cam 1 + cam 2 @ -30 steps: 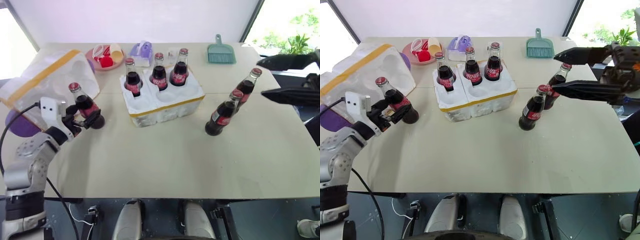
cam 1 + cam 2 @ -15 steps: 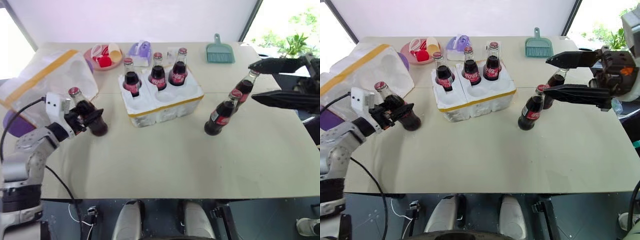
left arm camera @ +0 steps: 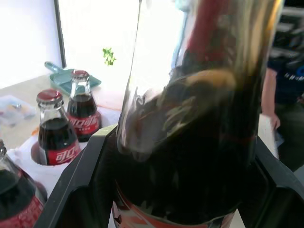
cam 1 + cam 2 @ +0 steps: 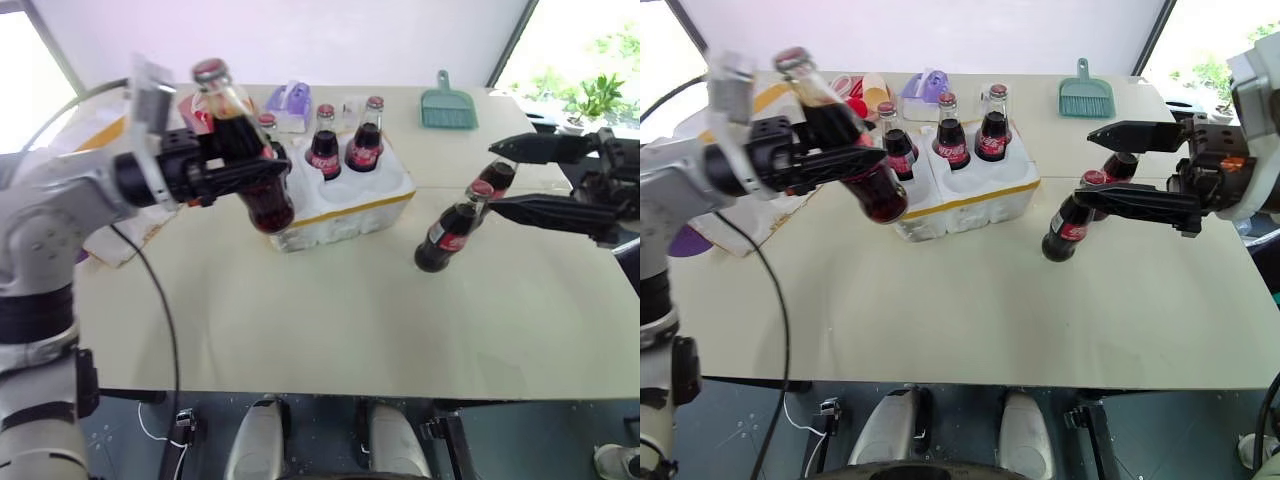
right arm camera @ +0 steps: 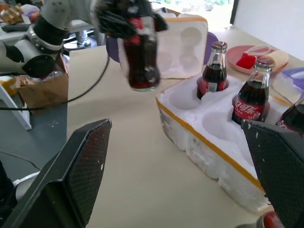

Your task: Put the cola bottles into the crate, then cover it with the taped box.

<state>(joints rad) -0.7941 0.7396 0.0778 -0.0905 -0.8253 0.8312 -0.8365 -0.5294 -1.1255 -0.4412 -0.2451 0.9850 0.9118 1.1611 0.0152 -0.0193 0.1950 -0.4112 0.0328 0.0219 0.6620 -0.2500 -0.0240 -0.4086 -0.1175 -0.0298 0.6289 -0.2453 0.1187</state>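
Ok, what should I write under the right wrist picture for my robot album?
The left gripper carries a cola bottle above the table toward the crate, where three bottles already stand.

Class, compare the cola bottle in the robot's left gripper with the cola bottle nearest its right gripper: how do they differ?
The bottle in the left gripper is off the table, clamped between the fingers; the bottle by the right gripper stands on the table, ungripped. The first hangs beside the crate; the second stands apart from it. Both are red-capped and red-labelled.
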